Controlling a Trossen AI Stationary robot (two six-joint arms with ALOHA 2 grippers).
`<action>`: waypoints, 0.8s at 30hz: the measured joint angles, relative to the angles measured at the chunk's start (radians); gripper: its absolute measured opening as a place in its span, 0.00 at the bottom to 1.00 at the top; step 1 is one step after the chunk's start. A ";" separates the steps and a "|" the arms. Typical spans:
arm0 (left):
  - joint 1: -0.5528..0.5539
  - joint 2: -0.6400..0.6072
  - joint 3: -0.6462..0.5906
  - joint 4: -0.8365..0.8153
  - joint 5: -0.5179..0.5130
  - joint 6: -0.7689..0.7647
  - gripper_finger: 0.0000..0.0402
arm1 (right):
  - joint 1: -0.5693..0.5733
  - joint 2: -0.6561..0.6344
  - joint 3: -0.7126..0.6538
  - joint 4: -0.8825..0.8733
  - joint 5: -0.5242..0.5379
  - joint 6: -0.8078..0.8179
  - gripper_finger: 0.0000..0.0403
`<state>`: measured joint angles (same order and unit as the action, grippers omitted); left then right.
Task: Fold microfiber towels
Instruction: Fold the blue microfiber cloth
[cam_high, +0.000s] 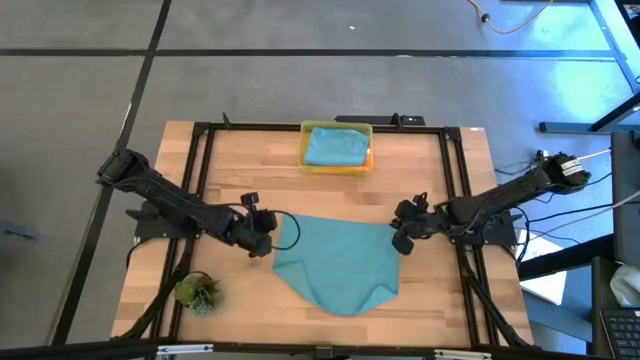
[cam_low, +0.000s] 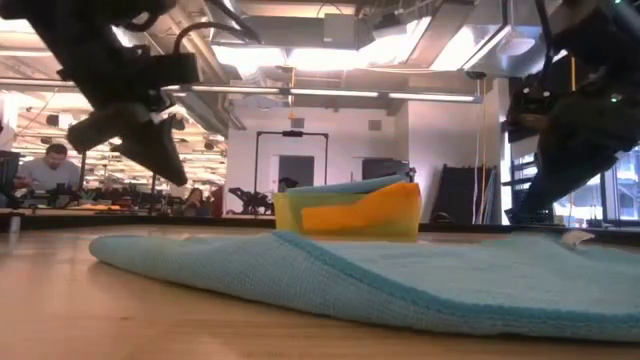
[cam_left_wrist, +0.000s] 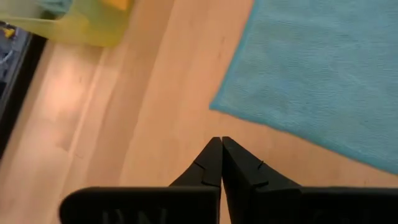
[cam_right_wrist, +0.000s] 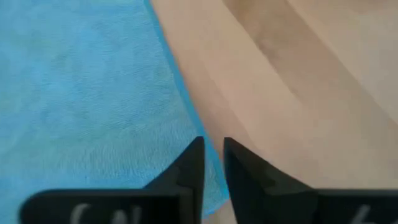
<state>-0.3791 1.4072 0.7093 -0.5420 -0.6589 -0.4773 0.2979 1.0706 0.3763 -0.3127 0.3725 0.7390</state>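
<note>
Towels, teal (cam_high: 335, 146) over orange (cam_low: 365, 213), fill the bin (cam_high: 336, 166); another teal towel (cam_high: 340, 265) lies rumpled. Left gripper (cam_high: 262, 243) shut; right gripper (cam_high: 401, 240) slightly parted, empty.

Two dark jointed arms, black cables looping at their wrists, each gripper's fingers wedge-shaped.

A teal towel (cam_low: 400, 285) is spread flat on the wooden table (cam_low: 120, 320). Behind it a yellow bin (cam_low: 345, 212) is seen — orange and teal cloth inside. Above the towel's left end, the left gripper (cam_low: 160, 155) is held clear of it, fingers together.
</note>
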 joint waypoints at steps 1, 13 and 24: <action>0.009 0.000 0.006 -0.001 0.000 0.020 0.01 | -0.009 0.000 0.000 -0.002 0.000 -0.014 0.15; -0.004 0.003 0.122 0.251 0.417 0.029 0.21 | 0.019 0.000 0.201 -0.003 -0.111 -0.200 0.41; -0.072 0.019 0.088 0.267 0.404 -0.123 0.23 | 0.299 0.004 0.183 0.187 -0.012 -0.145 0.38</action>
<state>-0.4506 1.4263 0.7977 -0.2752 -0.2545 -0.6001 0.5968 1.0745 0.5598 -0.1253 0.3602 0.5940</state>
